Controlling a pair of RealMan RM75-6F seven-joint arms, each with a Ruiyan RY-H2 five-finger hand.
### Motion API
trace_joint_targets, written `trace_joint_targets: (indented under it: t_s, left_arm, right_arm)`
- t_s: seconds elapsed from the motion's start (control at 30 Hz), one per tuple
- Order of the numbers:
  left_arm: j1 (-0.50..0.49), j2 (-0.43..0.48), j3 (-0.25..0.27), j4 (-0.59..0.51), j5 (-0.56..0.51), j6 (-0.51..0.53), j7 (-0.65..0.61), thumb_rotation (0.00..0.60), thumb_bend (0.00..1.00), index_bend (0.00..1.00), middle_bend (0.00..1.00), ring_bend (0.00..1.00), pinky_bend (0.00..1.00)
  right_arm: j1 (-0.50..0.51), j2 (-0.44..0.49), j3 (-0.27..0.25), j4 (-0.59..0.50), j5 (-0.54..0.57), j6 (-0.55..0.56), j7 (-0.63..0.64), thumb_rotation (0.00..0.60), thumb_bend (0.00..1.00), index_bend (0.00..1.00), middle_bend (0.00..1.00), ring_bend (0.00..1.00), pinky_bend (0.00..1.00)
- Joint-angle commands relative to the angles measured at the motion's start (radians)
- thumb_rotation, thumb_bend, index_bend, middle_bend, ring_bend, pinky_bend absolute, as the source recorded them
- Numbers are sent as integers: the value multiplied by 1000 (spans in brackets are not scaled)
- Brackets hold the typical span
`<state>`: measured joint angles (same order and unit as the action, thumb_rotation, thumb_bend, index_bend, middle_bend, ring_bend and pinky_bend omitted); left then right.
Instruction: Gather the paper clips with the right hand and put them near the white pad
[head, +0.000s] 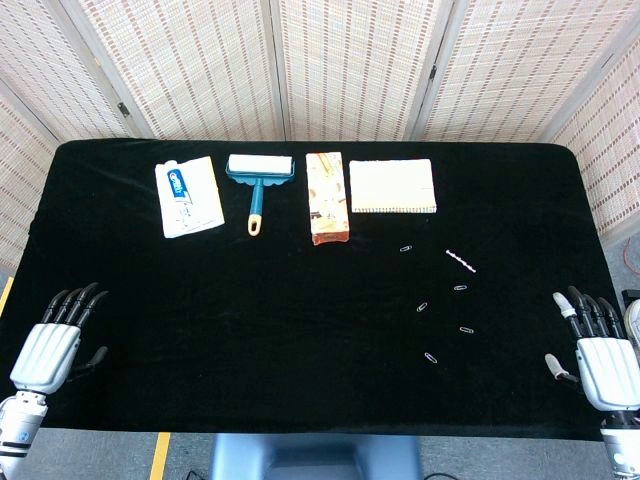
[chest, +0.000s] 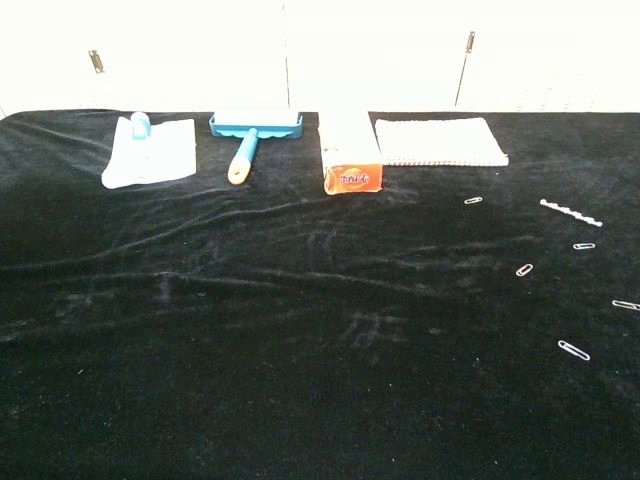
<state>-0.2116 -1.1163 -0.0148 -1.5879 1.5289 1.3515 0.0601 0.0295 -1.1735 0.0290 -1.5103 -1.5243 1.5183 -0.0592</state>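
Thin wire paper clips (head: 460, 288), black velvety table (head: 250, 320)

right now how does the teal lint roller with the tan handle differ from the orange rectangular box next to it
The teal lint roller is T-shaped, a wide head with a narrow tan handle pointing toward the robot; the orange box is one plain long block. The roller is teal and white, the box orange and patterned. Both lie flat in the far row on the black cloth.

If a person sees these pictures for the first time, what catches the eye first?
Probably the row along the far edge of the black cloth-covered table: white toothpaste pack, teal lint roller, orange box, white spiral pad. Then the small metal paper clips scattered below the pad.
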Motion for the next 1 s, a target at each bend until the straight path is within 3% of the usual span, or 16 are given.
trace_joint_targets:
  t_s: [0.03,0.27,0.53,0.77,1.0]
  left_arm:
    - [2,0,3,0,4,2,2,600,382,0,0,0,0]
    - [19,9,8,-3,17,38,-16,600,382,0,0,0,0]
    - [11,21,6,8,12,21,-63,600,382,0,0,0,0]
    - [9,26,5,15,11,18,-88,600,382,0,0,0,0]
    - [4,33,5,22,-5,-3,-112,600,383,0,0,0,0]
  right_arm:
    - [2,-1,-3,-1,-7,-3,-2,600,285,0,0,0,0]
    - [31,-14,11,9,10,-53,6,600,285,12,0,0,0]
    - [133,-67,116,65,139,-192,102,600,278,193,0,0,0]
    - [254,-81,195,46,335,-382,-72,600,278,297,0,0,0]
    - [365,-164,260,140,526,-494,-185,600,278,299,0,0,0]
